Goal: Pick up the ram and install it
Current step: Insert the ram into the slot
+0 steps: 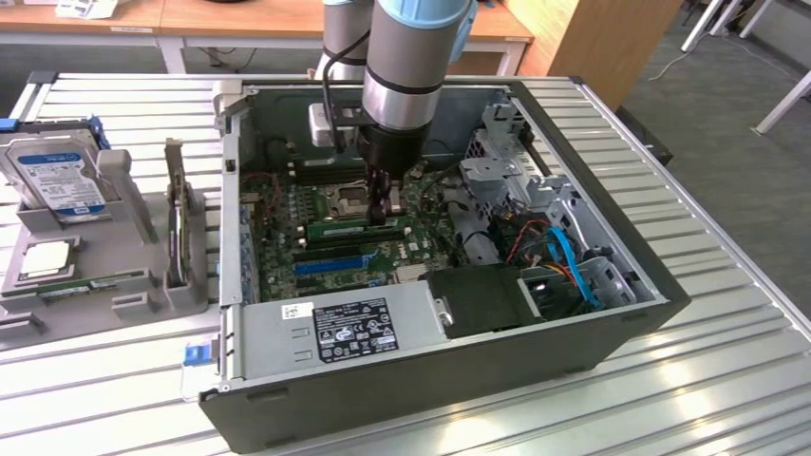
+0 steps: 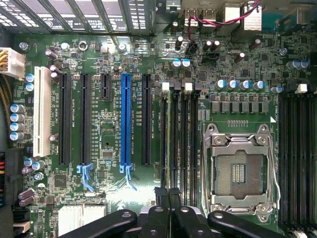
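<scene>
The ram, a thin green stick, stands on edge on the motherboard inside the open computer case, next to the CPU socket. My gripper reaches straight down into the case, and its dark fingers meet the ram's upper edge towards the exterior view's right end. In the wrist view the gripper is over the row of black memory slots beside the CPU socket. Its fingertips are drawn close together, shut on the ram.
A long blue slot and black slots lie beside the memory slots. The power supply, drive cage and blue cables crowd the case. On the exterior view's left, a grey holder carries a hard drive and a processor.
</scene>
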`<act>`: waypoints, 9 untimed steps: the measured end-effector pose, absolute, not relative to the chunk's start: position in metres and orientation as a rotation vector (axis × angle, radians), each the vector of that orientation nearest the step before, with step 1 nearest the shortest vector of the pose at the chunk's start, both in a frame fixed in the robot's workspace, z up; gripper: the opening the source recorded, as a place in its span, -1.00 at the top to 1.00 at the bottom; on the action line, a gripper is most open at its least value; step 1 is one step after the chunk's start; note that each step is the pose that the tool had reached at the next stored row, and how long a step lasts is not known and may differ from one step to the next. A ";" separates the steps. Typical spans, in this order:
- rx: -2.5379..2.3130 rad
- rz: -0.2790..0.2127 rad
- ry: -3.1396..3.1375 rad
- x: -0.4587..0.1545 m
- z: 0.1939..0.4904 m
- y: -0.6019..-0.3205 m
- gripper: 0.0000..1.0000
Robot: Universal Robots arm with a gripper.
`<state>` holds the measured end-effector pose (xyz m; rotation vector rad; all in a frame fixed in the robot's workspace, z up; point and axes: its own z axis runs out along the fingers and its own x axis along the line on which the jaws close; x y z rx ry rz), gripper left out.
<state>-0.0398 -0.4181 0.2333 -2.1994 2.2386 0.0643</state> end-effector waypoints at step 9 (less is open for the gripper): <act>-2.209 0.064 2.229 -0.040 0.233 -0.419 0.77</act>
